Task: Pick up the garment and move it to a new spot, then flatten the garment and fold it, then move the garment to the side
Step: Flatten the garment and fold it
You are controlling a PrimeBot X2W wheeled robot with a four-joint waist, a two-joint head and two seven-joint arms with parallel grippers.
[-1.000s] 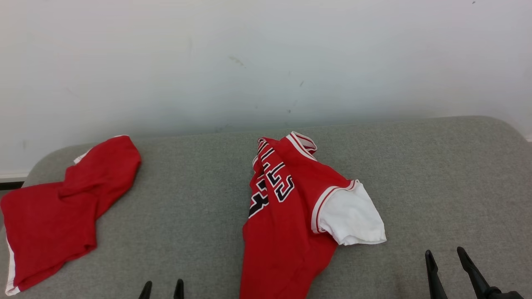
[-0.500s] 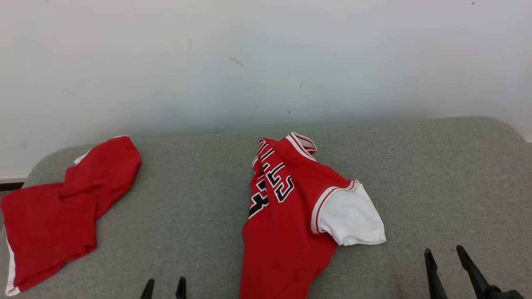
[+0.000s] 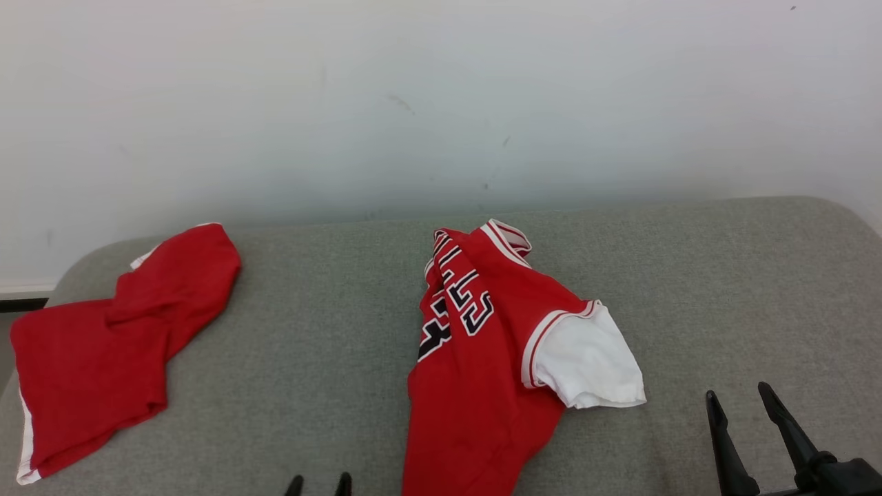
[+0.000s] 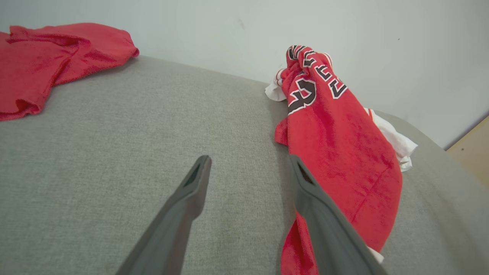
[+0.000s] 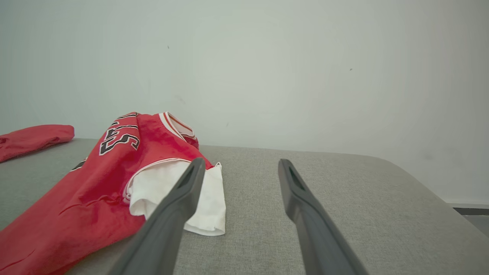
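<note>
The garment (image 3: pixel 482 365) is a red jersey with black lettering and a white sleeve, lying crumpled and lengthwise in the middle of the grey padded surface (image 3: pixel 331 331). My left gripper (image 3: pixel 318 483) is open at the bottom edge, just left of the jersey's lower part. In the left wrist view the left gripper (image 4: pixel 249 160) hovers over bare fabric, its right finger beside the garment (image 4: pixel 340 152). My right gripper (image 3: pixel 737 394) stands open at the lower right, apart from the white sleeve. In the right wrist view the right gripper (image 5: pixel 240 162) holds nothing, and the garment (image 5: pixel 88 187) lies to its left.
A second red cloth with white trim (image 3: pixel 103 351) lies crumpled at the left end of the surface, also seen as the red cloth (image 4: pixel 46 57) in the left wrist view. A pale wall (image 3: pixel 441 103) rises right behind the surface. The right end (image 3: pixel 792 275) is bare grey fabric.
My left gripper has slid to the right, closer to the jersey. The right gripper has crept slightly forward. The camera shifted a little; both cloths lie as before.
</note>
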